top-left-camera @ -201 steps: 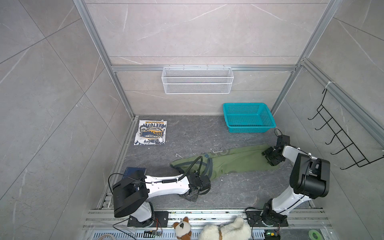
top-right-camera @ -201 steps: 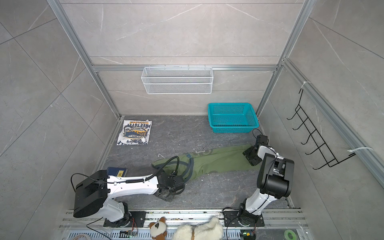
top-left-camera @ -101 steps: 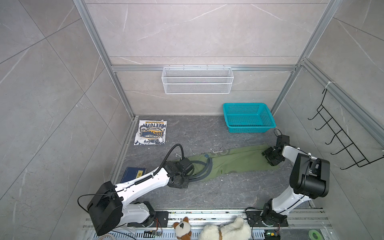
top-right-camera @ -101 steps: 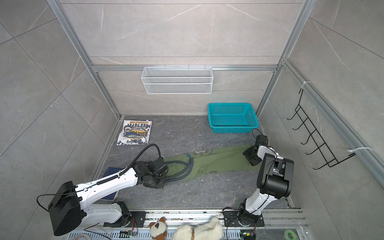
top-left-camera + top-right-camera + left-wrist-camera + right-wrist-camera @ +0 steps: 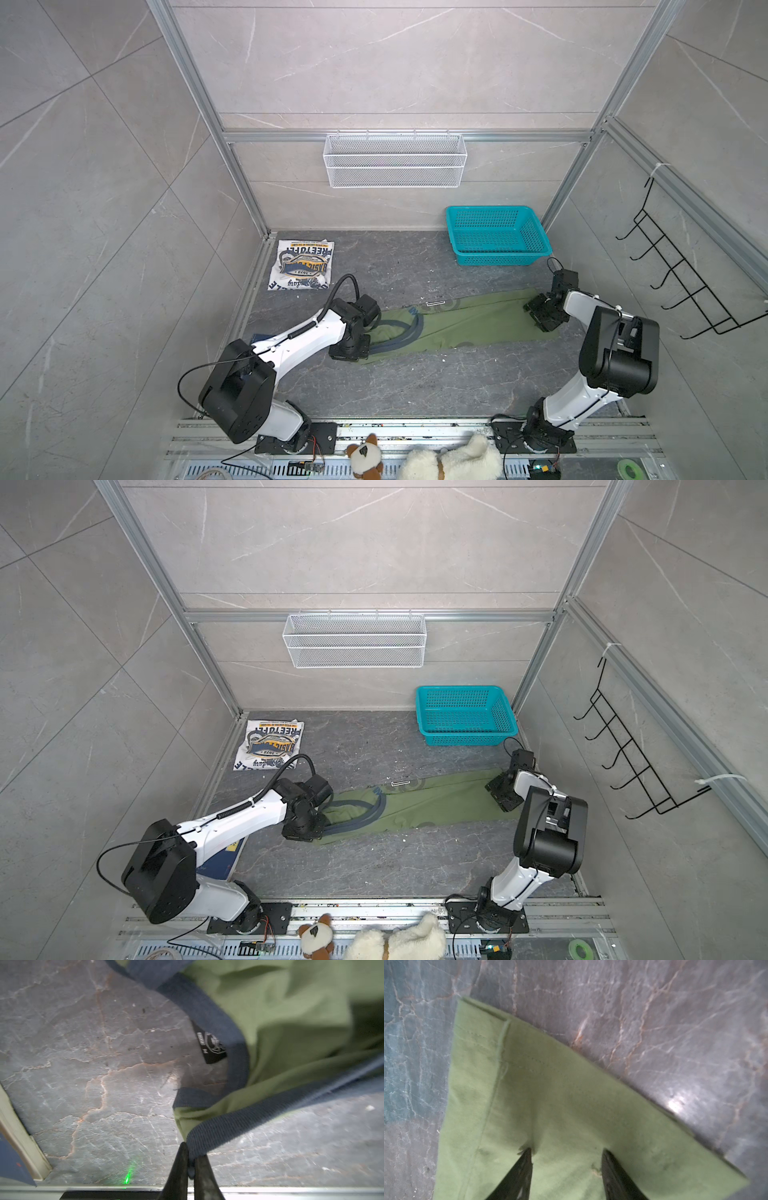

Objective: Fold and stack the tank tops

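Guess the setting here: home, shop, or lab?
Probably a lab test cell: aluminium frame around tile-look panels, a robot mounting rail in front, staged props like the teal basket and wire shelf.

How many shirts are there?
2. The white tank top lies folded in the far left corner. The olive green tank top is stretched out long across the middle. No other shirts show, and nothing looks big enough to hide one.

white tank top (image 5: 301, 266): big print, upside down, reads "freetofl...", "basic" and "1973"
neck tag (image 5: 211, 1045) on olive green tank top (image 5: 291, 1022): letter "m"; other small print too blurry to read
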